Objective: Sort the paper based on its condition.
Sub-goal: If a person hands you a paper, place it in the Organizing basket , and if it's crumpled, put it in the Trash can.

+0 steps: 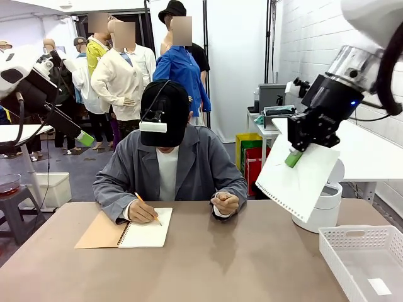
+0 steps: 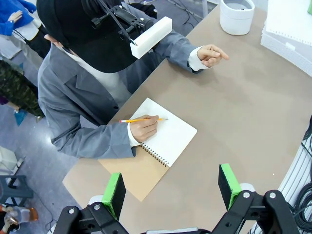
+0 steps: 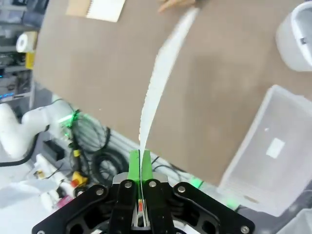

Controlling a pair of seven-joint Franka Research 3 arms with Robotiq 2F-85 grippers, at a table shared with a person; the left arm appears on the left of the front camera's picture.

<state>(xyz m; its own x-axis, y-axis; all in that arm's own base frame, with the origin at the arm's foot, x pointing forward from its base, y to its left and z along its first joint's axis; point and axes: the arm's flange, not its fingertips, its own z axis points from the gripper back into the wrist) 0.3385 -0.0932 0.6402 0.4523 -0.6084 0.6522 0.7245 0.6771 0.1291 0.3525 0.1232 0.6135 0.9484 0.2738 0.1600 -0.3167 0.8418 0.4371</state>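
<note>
Table: the wide brown tabletop is bare in the middle, so there is free room to carry across it.
Person: a person in a grey jacket and black cap sits at the far side, writing; the carry is best kept on the robot's right, well apart from them.
Tray: the white perforated plastic tray sits at the near right corner with a small white slip in it. It looks like the likely place for a good sheet.
Paper: the thin white sheet with a row of holes along its lower edge hangs tilted in the air above the table's right side, in front of the bin. It looks flat and uncreased, though the right wrist view shows it edge-on and blurred.
Bin: the round white container stands behind the tray, probably for spoiled sheets.
Notebook: the spiral-bound pad with tan cover lies under the person's hand and is not to be sorted.
Right gripper: the black pincer with green pads is clamped on the sheet's upper part.
Left gripper: the matching pincer hovers high at the left, jaws spread and empty.
Doing it well: lower the sheet flat over the tray and let go close to its floor, since a thin sheet will flutter or catch the rim.
</note>
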